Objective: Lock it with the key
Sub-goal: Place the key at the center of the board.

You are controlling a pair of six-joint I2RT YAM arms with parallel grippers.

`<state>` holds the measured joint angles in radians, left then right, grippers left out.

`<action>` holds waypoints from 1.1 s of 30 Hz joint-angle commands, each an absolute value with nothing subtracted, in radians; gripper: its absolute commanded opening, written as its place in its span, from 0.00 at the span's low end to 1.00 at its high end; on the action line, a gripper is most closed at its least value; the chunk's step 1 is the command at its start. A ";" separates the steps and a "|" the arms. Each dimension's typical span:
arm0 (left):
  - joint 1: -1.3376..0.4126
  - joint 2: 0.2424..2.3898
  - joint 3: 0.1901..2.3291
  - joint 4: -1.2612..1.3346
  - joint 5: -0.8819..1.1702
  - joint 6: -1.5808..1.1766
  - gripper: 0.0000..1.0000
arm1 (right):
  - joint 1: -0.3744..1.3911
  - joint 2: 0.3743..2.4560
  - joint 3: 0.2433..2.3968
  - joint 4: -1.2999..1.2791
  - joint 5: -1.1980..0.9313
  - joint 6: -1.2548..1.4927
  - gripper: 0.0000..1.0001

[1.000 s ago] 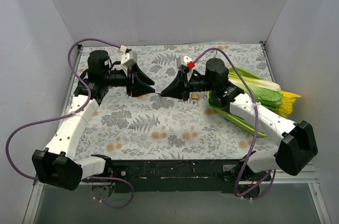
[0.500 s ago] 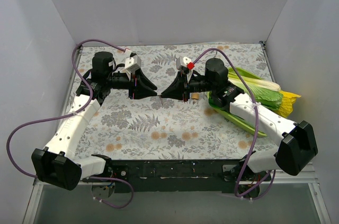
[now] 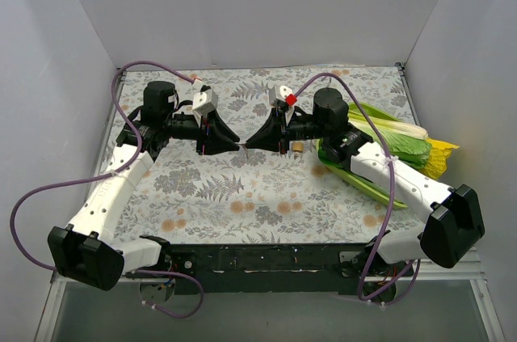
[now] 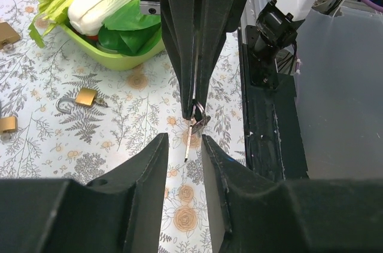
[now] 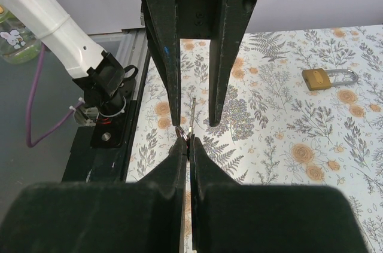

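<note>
My right gripper (image 3: pixel 250 143) is shut on a small silver key (image 5: pixel 192 112) by its head, with a key ring beside it, in mid-air above the floral cloth. The blade points at my left gripper (image 3: pixel 235 142). In the left wrist view the key (image 4: pixel 190 136) reaches in between my open left fingers (image 4: pixel 152 169) without touching them. Brass padlocks lie on the cloth: one (image 4: pixel 87 96) near the green tray, one (image 4: pixel 7 124) at the left edge, and another (image 4: pixel 6 33) further back. In the right wrist view, my right gripper (image 5: pixel 189 138) is shut and one padlock (image 5: pixel 323 78) lies at the right.
A green tray (image 3: pixel 355 176) with cabbage and leafy greens (image 3: pixel 396 136) sits at the right under my right arm. A brass padlock (image 3: pixel 298 148) lies below my right wrist. White walls close in the table on three sides. A black frame edge (image 4: pixel 269 103) runs along the near side.
My left gripper has moved right toward the right gripper, so its open fingers now straddle the key blade. The right gripper has stayed in place with the key.
</note>
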<state>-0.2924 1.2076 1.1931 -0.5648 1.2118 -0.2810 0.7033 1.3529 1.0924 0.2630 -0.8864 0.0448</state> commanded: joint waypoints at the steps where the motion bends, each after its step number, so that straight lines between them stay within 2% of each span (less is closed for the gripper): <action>1: -0.316 1.213 1.236 -0.583 1.204 -0.258 0.25 | 0.707 1.350 1.143 0.290 -0.893 0.041 0.01; 7: -0.334 1.207 1.227 -0.551 1.161 -0.313 0.01 | 0.707 1.356 1.143 0.295 -0.893 0.058 0.01; 11: -0.336 1.177 1.181 -0.427 1.067 -0.480 0.00 | 0.701 1.361 1.146 0.290 -0.859 0.083 0.02; 12: -0.334 1.172 1.169 -0.402 1.040 -0.533 0.00 | 0.695 1.364 1.149 0.275 -0.851 0.109 0.25; 14: -0.324 1.164 1.137 -0.396 0.993 -0.578 0.00 | 0.663 1.367 1.154 0.259 -0.853 0.139 0.49; 15: -0.316 1.161 1.121 -0.394 0.939 -0.587 0.00 | 0.651 1.365 1.154 0.250 -0.851 0.150 0.64; 18: -0.267 1.180 1.094 -0.411 0.832 -0.572 0.00 | 0.598 1.350 1.141 0.198 -0.838 0.143 0.82; 21: -0.215 1.248 1.115 -0.455 0.718 -0.517 0.00 | 0.551 1.325 1.121 0.126 -0.825 0.109 0.85; 28: -0.204 1.529 1.245 -0.573 0.013 -0.283 0.00 | 0.503 1.286 1.088 0.029 -0.782 0.040 0.88; 33: -0.196 1.693 1.446 -0.708 -0.136 -0.297 0.00 | 0.502 1.288 1.078 0.037 -0.781 0.040 0.88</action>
<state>-0.2047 1.6562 1.2926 -0.5793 0.1104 -0.3286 0.5041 1.3090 1.0847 0.0460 -0.7872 0.0616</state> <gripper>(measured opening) 0.018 0.876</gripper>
